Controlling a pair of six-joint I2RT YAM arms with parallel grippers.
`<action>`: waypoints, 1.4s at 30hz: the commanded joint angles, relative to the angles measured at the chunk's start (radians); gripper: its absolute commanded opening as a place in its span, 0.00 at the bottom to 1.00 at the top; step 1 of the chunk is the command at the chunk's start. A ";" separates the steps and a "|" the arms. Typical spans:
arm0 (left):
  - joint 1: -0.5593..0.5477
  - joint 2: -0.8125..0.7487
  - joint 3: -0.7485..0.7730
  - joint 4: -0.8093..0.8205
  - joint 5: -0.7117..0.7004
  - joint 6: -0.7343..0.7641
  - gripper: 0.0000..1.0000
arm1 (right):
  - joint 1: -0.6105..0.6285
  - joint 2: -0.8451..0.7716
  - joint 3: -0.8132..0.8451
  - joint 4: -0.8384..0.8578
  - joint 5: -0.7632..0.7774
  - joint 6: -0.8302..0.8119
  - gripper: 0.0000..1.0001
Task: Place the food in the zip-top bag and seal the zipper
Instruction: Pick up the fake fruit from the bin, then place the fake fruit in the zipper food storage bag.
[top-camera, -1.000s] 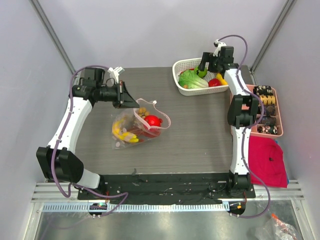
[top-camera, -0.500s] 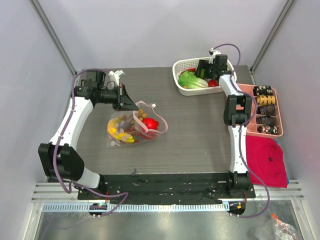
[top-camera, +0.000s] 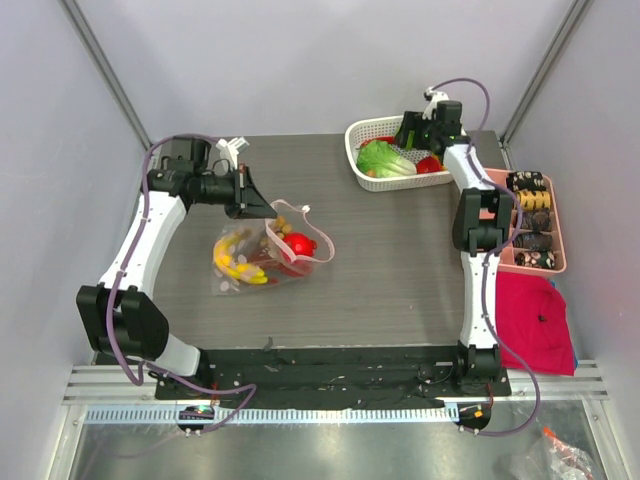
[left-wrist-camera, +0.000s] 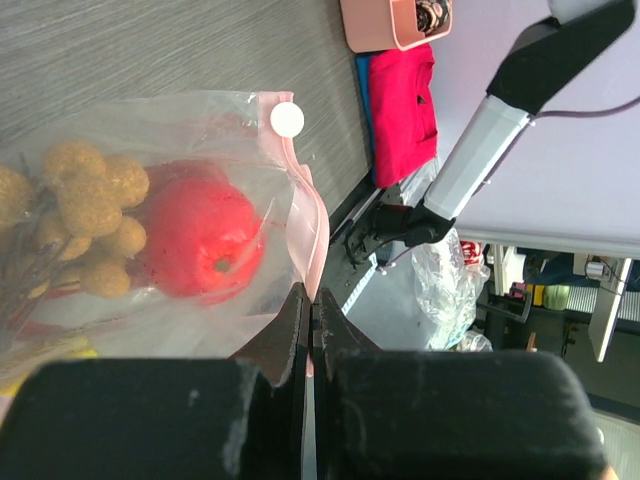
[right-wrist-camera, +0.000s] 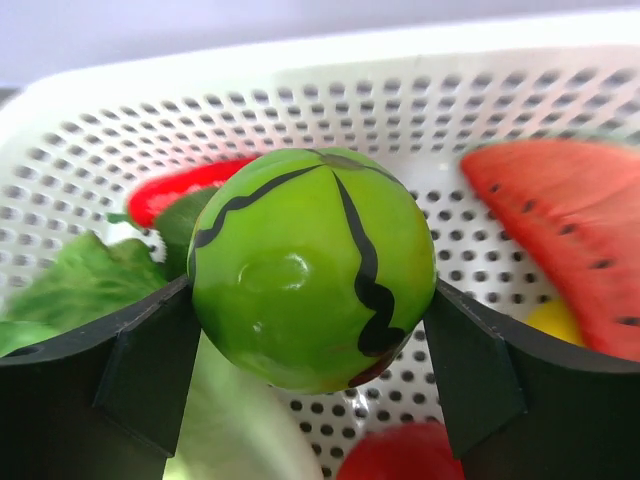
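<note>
The clear zip-top bag (top-camera: 262, 258) lies left of the table's middle, holding yellow bananas (top-camera: 233, 262), a brown berry cluster (left-wrist-camera: 90, 200) and a red round fruit (left-wrist-camera: 200, 240). My left gripper (left-wrist-camera: 310, 300) is shut on the bag's pinkish zipper (left-wrist-camera: 305, 215) and holds the mouth edge up. In the top view the left gripper (top-camera: 250, 203) sits at the bag's upper left. My right gripper (right-wrist-camera: 310, 290) is down in the white basket (right-wrist-camera: 500, 90), and both fingers touch the sides of a green round fruit (right-wrist-camera: 310, 265) with black stripes. From above the right gripper (top-camera: 420, 140) is over the basket's right half.
The white lattice basket (top-camera: 372, 183) at the back also holds lettuce (right-wrist-camera: 70, 280), a red watermelon slice (right-wrist-camera: 560, 220) and other red pieces. A pink compartment tray (top-camera: 558, 240) with dark items lines the right edge. A red cloth (top-camera: 535, 320) lies in front of it.
The right gripper shifted within the basket and its jaws came in onto the green fruit. The left gripper pulled the bag slightly left.
</note>
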 joint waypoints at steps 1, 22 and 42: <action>0.007 -0.021 0.038 0.043 0.007 -0.046 0.00 | -0.038 -0.272 -0.028 0.044 -0.046 -0.033 0.72; 0.007 -0.028 0.068 0.065 0.085 -0.120 0.00 | 0.575 -1.082 -0.774 -0.280 -0.338 -0.312 0.54; 0.007 -0.048 0.019 0.158 0.200 -0.198 0.00 | 0.712 -0.863 -0.648 -0.147 -0.211 -0.104 0.47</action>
